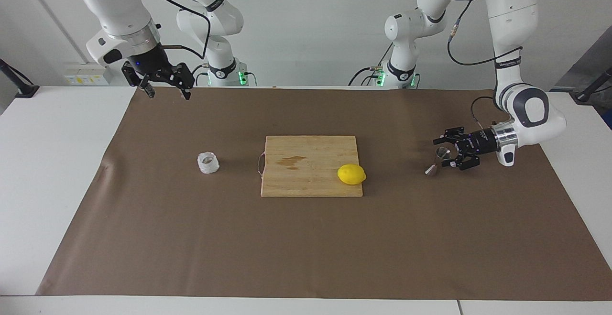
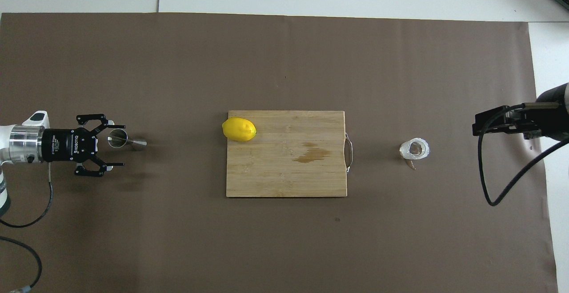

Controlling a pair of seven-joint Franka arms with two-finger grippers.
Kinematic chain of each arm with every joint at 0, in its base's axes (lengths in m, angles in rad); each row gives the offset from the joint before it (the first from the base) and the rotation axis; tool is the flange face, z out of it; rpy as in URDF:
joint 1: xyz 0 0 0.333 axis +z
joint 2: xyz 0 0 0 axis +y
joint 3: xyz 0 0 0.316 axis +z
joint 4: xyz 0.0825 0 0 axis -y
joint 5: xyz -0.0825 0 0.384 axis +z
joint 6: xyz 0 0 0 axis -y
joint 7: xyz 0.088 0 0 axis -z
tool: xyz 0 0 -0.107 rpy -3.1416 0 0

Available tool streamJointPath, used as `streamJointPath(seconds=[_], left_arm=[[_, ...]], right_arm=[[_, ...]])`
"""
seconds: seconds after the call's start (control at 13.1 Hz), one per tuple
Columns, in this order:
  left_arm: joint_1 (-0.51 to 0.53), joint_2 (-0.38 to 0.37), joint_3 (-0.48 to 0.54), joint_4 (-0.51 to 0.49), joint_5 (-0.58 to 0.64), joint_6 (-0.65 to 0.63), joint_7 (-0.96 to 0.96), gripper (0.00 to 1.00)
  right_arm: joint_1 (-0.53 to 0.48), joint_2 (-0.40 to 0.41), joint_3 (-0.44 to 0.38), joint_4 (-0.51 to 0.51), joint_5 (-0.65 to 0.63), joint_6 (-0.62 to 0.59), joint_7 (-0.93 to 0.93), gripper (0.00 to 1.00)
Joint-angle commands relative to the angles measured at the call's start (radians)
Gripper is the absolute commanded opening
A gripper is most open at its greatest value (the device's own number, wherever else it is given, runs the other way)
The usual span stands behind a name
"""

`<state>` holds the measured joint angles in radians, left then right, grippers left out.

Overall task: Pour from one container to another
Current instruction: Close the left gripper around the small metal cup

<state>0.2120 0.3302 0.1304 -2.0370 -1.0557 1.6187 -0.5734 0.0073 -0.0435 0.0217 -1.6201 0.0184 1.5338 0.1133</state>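
The pour has not begun, and neither container is gripped. The left hand point(image 1: 448, 153) is low over the bench point(image 1: 57, 171), turned sideways, fingers spread open. The steel jigger point(image 1: 439, 160) stands between the fingertips and just ahead of them; whether a finger touches it cannot be told. Its upper cone shows no visible content. The right hand point(image 1: 165, 87) waits raised, fingers open, over the brown mat point(image 1: 306, 248) at the right arm's end. The whitish translucent cup point(image 1: 208, 163) stands on the mat, well apart from the right hand and lower. Its content cannot be determined. Between the containers lies a wooden cutting board point(image 1: 306, 181) carrying a lemon point(image 1: 351, 174). Grasping, carrying and tipping all remain.
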Motion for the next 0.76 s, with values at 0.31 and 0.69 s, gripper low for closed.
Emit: streamJointPath(seconds=[0.31, 0.69], left_arm=[[-0.017, -0.026, 0.012, -0.032, -0.037, 0.003, -0.048, 1.0], [-0.014, -0.028, 0.012, -0.032, -0.037, -0.019, -0.049, 0.96]], right_arm=[[-0.007, -0.024, 0.0, -0.027, 0.006, 0.009, -0.017, 1.0], [-0.007, -0.024, 0.0, -0.026, 0.006, 0.009, -0.017, 1.0]])
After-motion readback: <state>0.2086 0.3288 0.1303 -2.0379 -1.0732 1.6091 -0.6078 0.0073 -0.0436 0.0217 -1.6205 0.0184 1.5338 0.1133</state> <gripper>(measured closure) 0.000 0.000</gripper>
